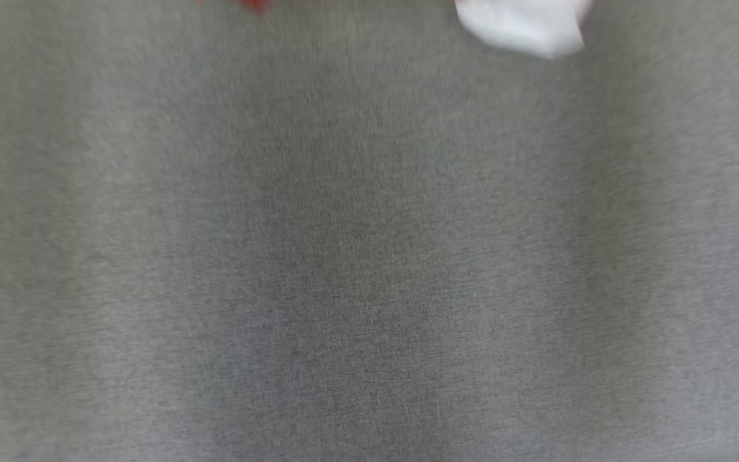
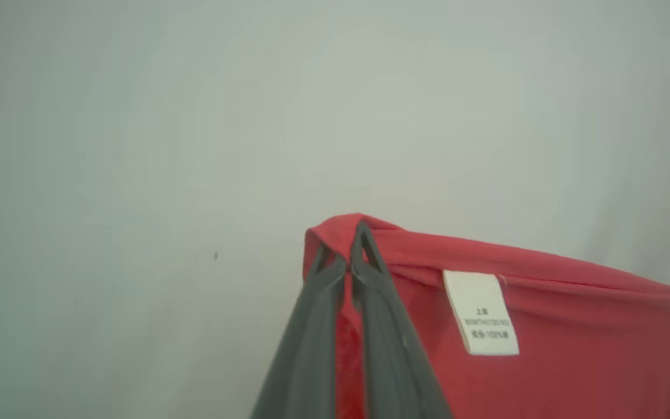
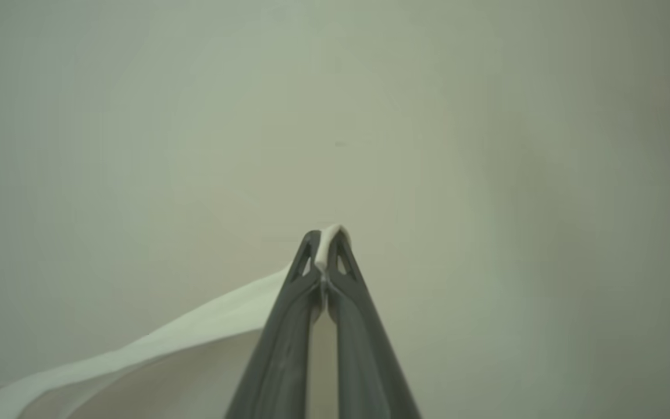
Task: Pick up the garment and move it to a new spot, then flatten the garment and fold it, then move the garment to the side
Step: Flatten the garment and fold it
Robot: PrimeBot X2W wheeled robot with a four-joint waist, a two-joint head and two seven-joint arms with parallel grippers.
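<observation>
**Garment held up by both grippers, beyond the far edge of the cloth**

Head view: on the blurred grey surface (image 1: 369,256) nothing lies flat. The garment (image 1: 523,25) shows at the far edge, white just right of the middle.

Left wrist view: the left gripper (image 2: 344,244) is clamped on its red hem, which runs away rightward. A white label (image 2: 482,314) carries small print; "100%" seems legible.

Right wrist view: the right gripper (image 3: 324,235) is pinched on a white edge trailing leftward, so the garment probably spans both arms.

I hold the garment (image 2: 573,361) lifted and stretched taut. One pinched corner is red, with a white printed label (image 2: 480,312) under its top hem; the other pinched edge is white. It hangs at the far edge of the grey cloth surface (image 1: 369,256).
</observation>
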